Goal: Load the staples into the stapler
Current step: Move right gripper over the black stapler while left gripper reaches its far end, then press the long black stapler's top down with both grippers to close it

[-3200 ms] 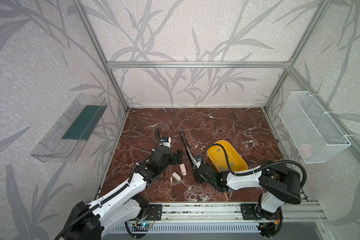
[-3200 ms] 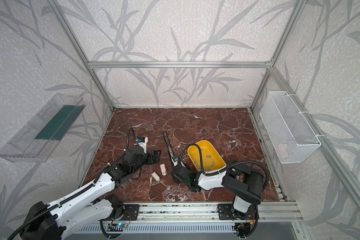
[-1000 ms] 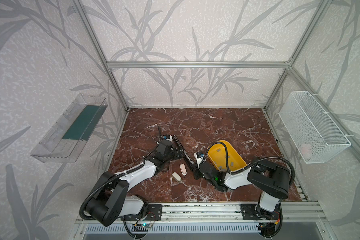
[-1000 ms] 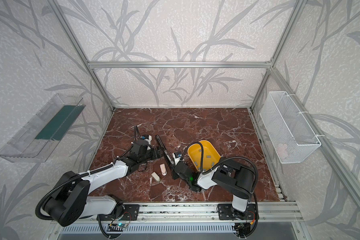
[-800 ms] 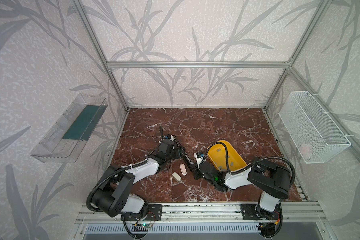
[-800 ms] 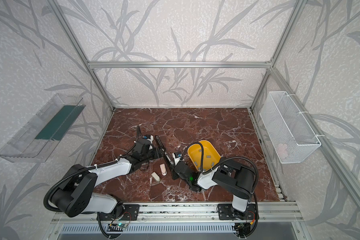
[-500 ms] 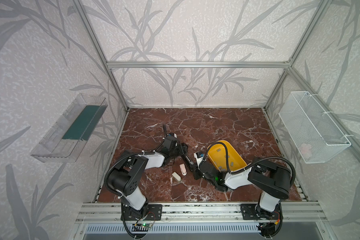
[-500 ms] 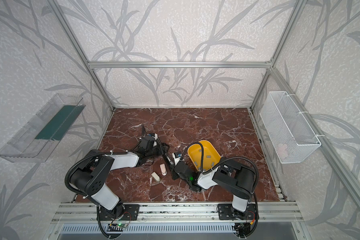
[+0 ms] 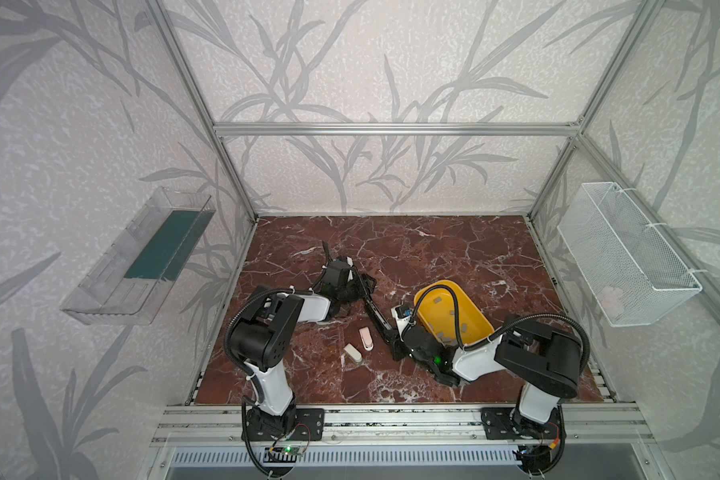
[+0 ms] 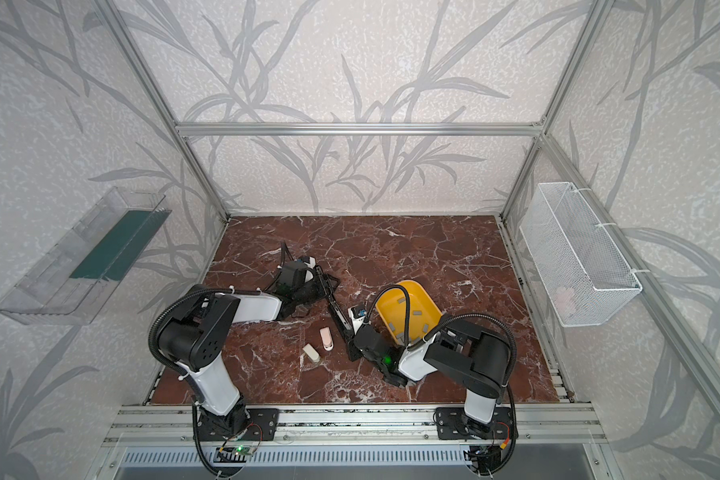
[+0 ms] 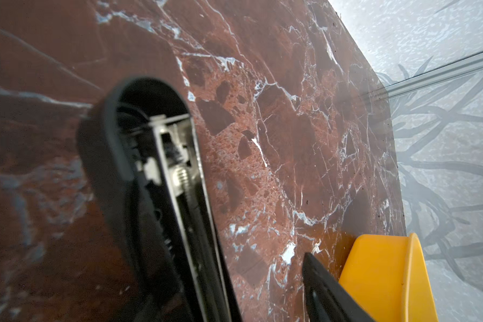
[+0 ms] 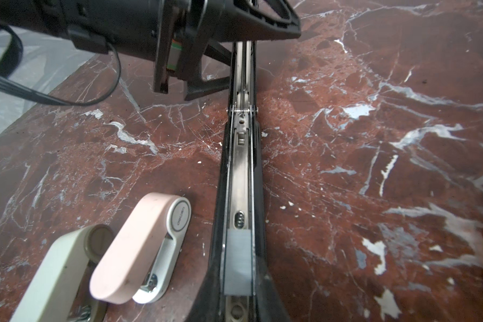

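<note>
**Marble bench inside leaf-papered walls, black stapler opened flat**

A red-brown marble tabletop (image 9: 454,257) sits inside grey leaf-patterned walls (image 9: 350,62) on an aluminium frame. On the left wall hangs a clear plastic shelf (image 9: 113,286) holding a green pad (image 9: 163,245). On the right wall a white wire basket (image 9: 624,249) holds something pale pink (image 9: 611,298), too faint to name.

A yellow tub (image 11: 379,278) on the table holds most of the staples (image 9: 435,298), loose grey strips. One more strip (image 12: 237,262) lies in the rail of the black stapler (image 9: 375,309), near the right gripper (image 9: 393,343), which is clamped on that end.

The left gripper (image 9: 362,286) straddles the far half, its fingers apart. A pink stapler (image 9: 366,338) and a cream stapler (image 9: 353,353) lie just beside the black one.
</note>
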